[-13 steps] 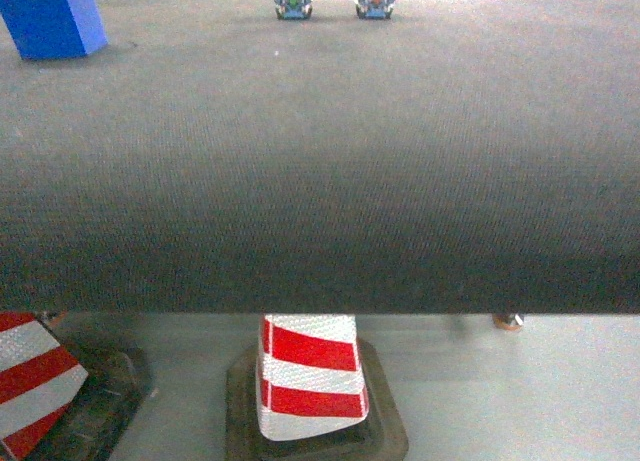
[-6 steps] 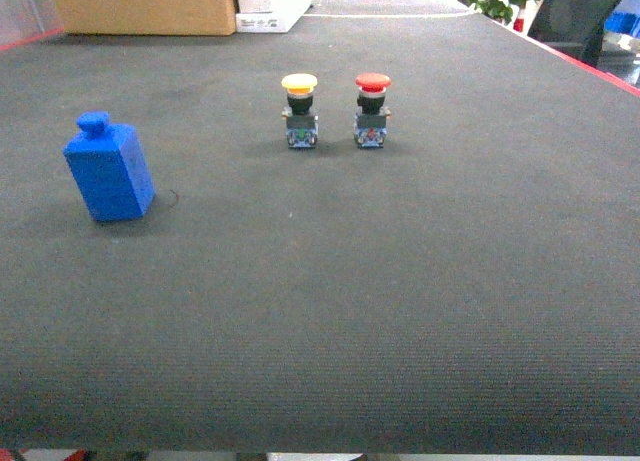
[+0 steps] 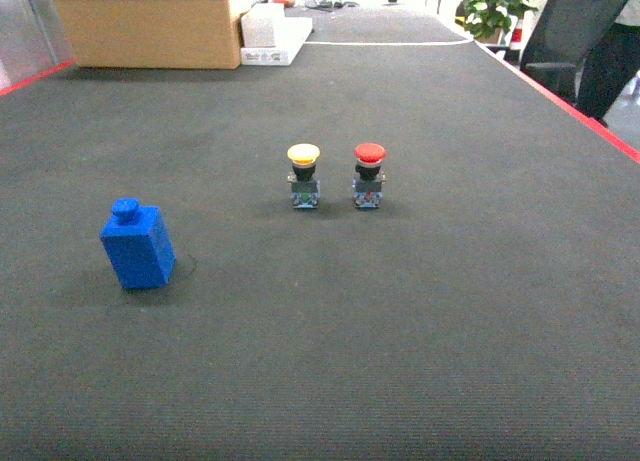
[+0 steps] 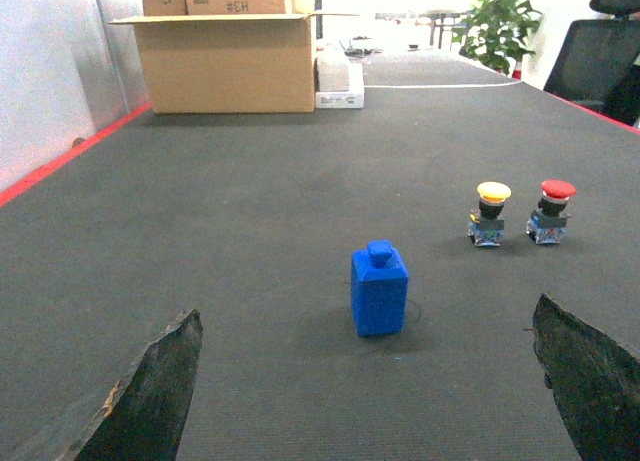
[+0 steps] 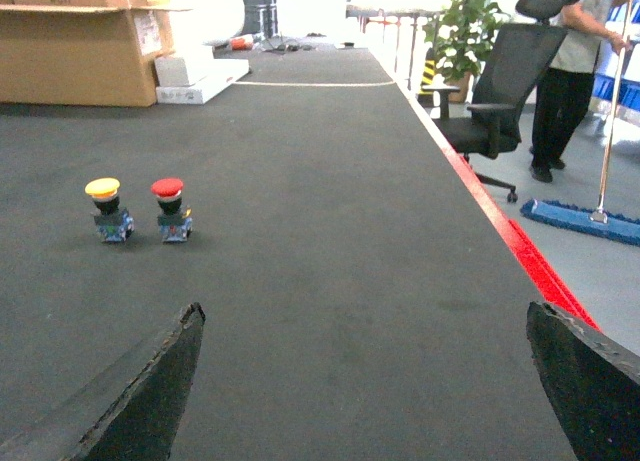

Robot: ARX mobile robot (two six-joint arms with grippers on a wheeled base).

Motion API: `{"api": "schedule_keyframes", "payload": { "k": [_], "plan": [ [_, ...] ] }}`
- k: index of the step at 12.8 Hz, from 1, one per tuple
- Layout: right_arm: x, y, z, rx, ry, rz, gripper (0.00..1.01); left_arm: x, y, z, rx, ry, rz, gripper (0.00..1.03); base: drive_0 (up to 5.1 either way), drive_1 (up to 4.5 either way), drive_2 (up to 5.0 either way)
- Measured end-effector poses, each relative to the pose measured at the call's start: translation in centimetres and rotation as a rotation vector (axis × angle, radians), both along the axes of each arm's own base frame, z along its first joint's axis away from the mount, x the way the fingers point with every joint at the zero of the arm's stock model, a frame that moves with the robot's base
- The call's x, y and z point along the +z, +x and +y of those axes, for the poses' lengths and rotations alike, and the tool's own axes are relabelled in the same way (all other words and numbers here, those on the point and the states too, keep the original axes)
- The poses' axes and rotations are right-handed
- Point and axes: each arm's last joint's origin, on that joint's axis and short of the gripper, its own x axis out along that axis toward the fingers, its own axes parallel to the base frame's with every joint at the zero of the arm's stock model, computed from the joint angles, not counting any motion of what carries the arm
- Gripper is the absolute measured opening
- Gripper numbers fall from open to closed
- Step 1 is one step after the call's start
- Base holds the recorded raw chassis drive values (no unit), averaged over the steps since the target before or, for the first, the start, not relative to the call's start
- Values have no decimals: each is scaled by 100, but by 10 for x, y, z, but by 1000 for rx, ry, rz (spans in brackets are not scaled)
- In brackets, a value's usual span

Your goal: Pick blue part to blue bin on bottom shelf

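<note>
Standing upright on the dark mat [image 3: 420,361], the blue part [image 3: 138,245] (knob on top) sits left of both push-buttons [image 3: 304,176]; both grippers [image 4: 370,401] [image 5: 360,401] hang spread apart, holding nothing.

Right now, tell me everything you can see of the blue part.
The blue part is a small solid-blue rectangular block with a short round knob on top, plain matte faces, plastic by the look. It stands upright, leaning slightly in the head view, on the dark textured mat, left of the yellow-capped button and well apart from it. Nothing touches it but the mat. In the left wrist view it sits ahead, between the left gripper fingertips' lines but beyond them, ungrasped.
</note>
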Motion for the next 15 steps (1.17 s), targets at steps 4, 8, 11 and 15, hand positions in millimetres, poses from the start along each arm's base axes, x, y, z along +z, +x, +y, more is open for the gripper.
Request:
{"api": "schedule_keyframes", "payload": {
  "k": [4, 8, 11, 15],
  "plan": [
    [0, 0, 0, -2, 0, 0, 98, 0, 0, 0, 2, 0, 2, 98, 0, 0, 0],
    [0, 0, 0, -2, 0, 0, 98, 0, 0, 0, 2, 0, 2, 98, 0, 0, 0],
    [0, 0, 0, -2, 0, 1, 98, 0, 0, 0, 2, 0, 2, 98, 0, 0, 0],
    [0, 0, 0, -2, 0, 0, 98, 0, 0, 0, 2, 0, 2, 98, 0, 0, 0]
  ]
}}
